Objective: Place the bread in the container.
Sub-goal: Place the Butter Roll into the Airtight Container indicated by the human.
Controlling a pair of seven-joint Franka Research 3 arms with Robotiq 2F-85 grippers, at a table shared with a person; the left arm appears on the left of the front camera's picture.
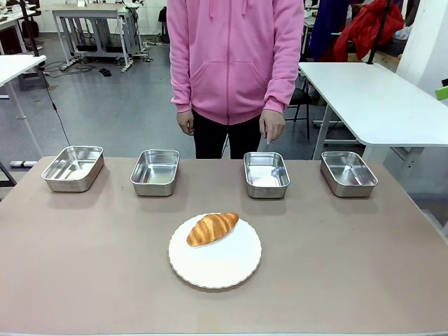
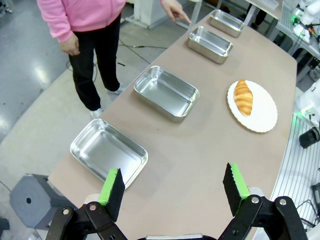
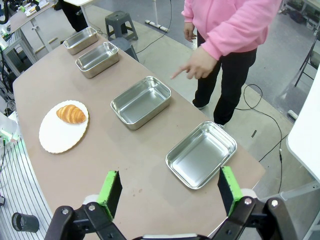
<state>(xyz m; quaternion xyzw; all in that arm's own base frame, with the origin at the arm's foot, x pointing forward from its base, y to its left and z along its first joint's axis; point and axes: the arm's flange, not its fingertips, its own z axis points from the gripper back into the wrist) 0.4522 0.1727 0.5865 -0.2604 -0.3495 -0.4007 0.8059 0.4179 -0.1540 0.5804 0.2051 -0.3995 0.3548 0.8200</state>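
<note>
Left wrist view and right wrist view: the black, green-padded left gripper and right gripper are held spread wide above the brown table, well apart from the round white plate, with nothing gripped between the pads. On the plate, toward its far left rim, a golden-brown, ridged croissant is laid. Beyond the plate, four shiny rectangular steel trays are lined up; the steel tray just beyond the plate's right side is pointed at by a hand of the person in pink.
</note>
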